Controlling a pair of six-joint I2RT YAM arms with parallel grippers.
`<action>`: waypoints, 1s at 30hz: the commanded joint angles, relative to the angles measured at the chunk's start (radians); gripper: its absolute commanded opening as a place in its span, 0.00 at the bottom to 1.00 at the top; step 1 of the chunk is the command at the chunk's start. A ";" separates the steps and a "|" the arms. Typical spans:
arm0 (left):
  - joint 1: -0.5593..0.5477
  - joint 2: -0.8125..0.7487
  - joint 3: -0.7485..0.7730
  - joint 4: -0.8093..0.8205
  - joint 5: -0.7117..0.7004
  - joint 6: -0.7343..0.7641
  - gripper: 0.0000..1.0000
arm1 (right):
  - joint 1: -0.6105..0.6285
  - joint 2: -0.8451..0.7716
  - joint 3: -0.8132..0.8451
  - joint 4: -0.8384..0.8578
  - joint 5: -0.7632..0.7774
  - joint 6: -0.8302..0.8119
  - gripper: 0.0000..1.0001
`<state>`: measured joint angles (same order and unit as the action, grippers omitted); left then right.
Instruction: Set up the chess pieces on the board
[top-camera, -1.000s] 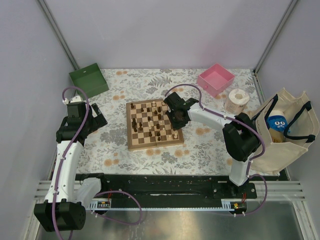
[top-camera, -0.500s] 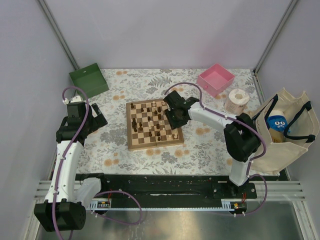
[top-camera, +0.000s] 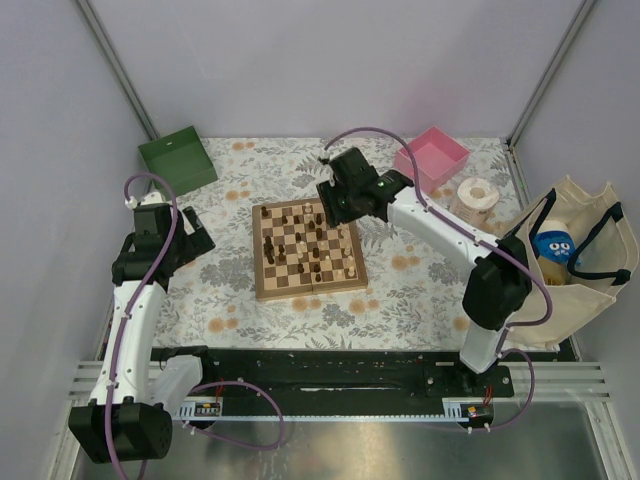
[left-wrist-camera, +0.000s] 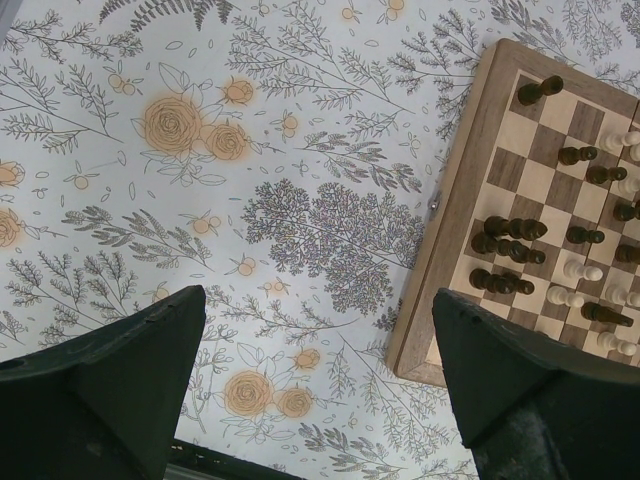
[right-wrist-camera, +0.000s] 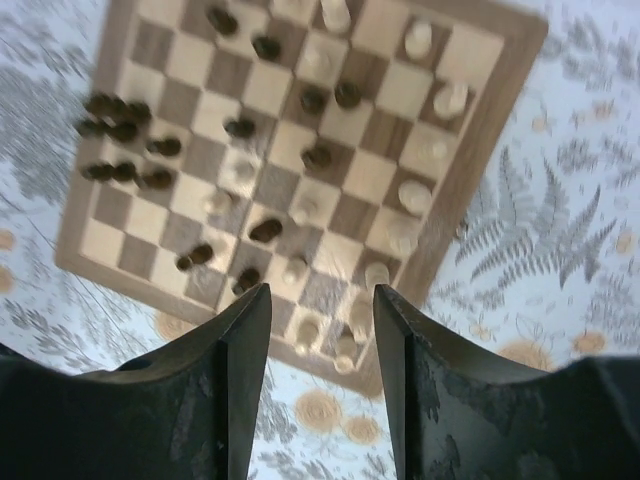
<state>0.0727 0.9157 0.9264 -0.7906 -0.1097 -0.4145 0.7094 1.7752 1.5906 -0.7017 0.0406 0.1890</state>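
Two black two-finger grippers, one board and a crowd of pieces are in play. The left gripper (left-wrist-camera: 318, 300) hangs over the flowered tablecloth (left-wrist-camera: 250, 150). Its jaws are spread wide, with nothing between them and nothing touched. The single square wooden chessboard (left-wrist-camera: 455, 200), tan and dark brown checks in a light border, lies off to its right, apart from both fingers.

The right gripper (right-wrist-camera: 323, 292) hovers above that board. Its jaws stand partly apart and grip nothing, and the board's edge shows through the narrow gap. Below and ahead of its fingertips the small turned wooden chess pieces (right-wrist-camera: 317, 157) stand scattered over the squares. The dark brown ones cluster to its left and the pale cream ones (right-wrist-camera: 414, 195) stand mostly to its right. Blur prevents an exact count.

Farther off sit one green open box (top-camera: 177, 158) beyond the left gripper and one pink open box (top-camera: 432, 157) beyond the right. One white paper roll (top-camera: 474, 200) and one cream tote bag (top-camera: 570, 270) are there too.
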 joint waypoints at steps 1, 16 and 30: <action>0.007 -0.001 0.000 0.039 0.016 0.014 0.99 | -0.004 0.128 0.213 -0.004 -0.005 -0.029 0.54; 0.018 0.008 0.003 0.045 0.036 0.017 0.99 | -0.007 0.619 0.839 -0.163 0.005 -0.042 0.52; 0.035 0.009 0.000 0.053 0.056 0.017 0.99 | -0.037 0.727 0.875 -0.119 0.008 -0.034 0.48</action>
<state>0.0978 0.9253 0.9264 -0.7860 -0.0746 -0.4137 0.6926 2.4825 2.4046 -0.8497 0.0437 0.1608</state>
